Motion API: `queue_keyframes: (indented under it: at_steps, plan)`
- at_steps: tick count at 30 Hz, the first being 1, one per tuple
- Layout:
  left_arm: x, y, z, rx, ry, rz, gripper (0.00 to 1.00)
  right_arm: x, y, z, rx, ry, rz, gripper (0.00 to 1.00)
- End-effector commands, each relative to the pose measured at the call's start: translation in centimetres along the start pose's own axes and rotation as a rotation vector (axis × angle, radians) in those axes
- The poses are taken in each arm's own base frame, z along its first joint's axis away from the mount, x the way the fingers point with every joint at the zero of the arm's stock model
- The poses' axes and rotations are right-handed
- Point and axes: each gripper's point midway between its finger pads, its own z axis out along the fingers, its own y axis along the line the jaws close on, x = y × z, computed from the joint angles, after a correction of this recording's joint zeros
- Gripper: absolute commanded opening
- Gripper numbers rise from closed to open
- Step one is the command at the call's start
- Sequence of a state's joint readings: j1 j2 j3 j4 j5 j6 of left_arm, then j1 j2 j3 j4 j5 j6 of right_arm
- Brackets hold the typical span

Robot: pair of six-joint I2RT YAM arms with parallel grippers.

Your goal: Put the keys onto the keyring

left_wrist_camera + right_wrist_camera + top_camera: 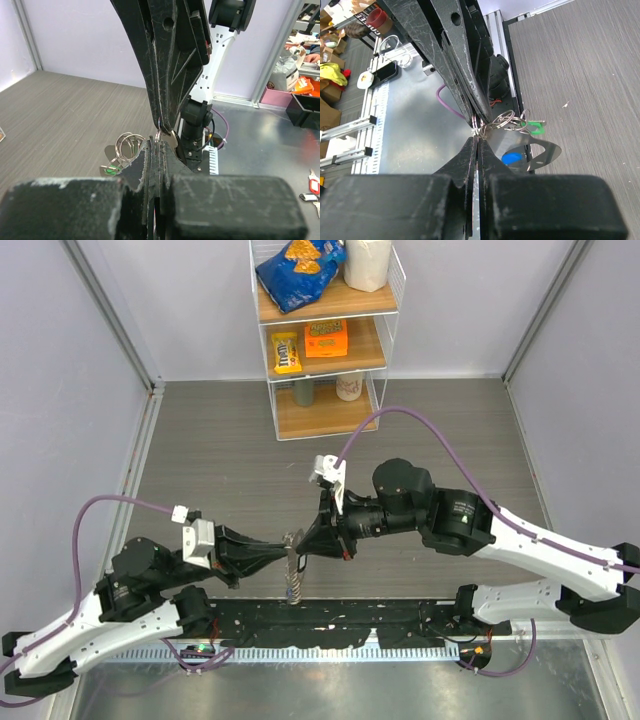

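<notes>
Everything that matters hangs in the air over the middle of the bench's (pixel 200 460) near edge, where the two arms meet nose to nose. The left end effector (pixel 156 146) is clamped tight on the keyring (pixel 504 120). The right end effector (pixel 476 140) is pinched closed on the same bunch of wire coils from the opposite side, tips pretty much touching. The coils sit just beside the tips, with a green key (pixel 535 129) and a blue key (pixel 511 158) dangling off them. Can't tell if those two are fully threaded or just hooked.

My read is that this is the fiddly thread-on bit. I'd keep one side dead steady as the anchor and let the other make only small moves, sliding along the wire rather than pulling away, since that loop looks floppy and will twist. Don't loosen both at once or the whole lot drops. Keep the key heads hanging free so they don't jam between the tips.
</notes>
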State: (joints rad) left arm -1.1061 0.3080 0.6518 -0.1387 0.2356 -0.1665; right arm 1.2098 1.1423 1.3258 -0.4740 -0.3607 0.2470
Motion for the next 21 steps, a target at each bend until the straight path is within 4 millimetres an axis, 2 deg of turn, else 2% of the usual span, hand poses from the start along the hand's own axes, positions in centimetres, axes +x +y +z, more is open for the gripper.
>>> queue_keyframes:
  at_steps: [1,5,6,21]
  plan:
    - [-3.0,0.3,-0.3,-0.028,-0.132,0.009,0.0,-0.9,2.2,-0.8,-0.097,-0.065,0.008,0.05]
    - [-3.0,0.2,-0.4,-0.023,-0.15,-0.007,0.0,-0.4,2.1,-0.3,-0.109,-0.067,0.019,0.06]
    - [-3.6,0.0,-0.5,-0.016,-0.181,-0.003,0.0,-0.3,2.2,-0.1,-0.119,-0.062,0.022,0.06]
    - [-5.6,-1.1,-1.8,0.027,-0.297,-0.005,0.0,0.6,1.0,0.8,-0.095,-0.111,0.062,0.15]
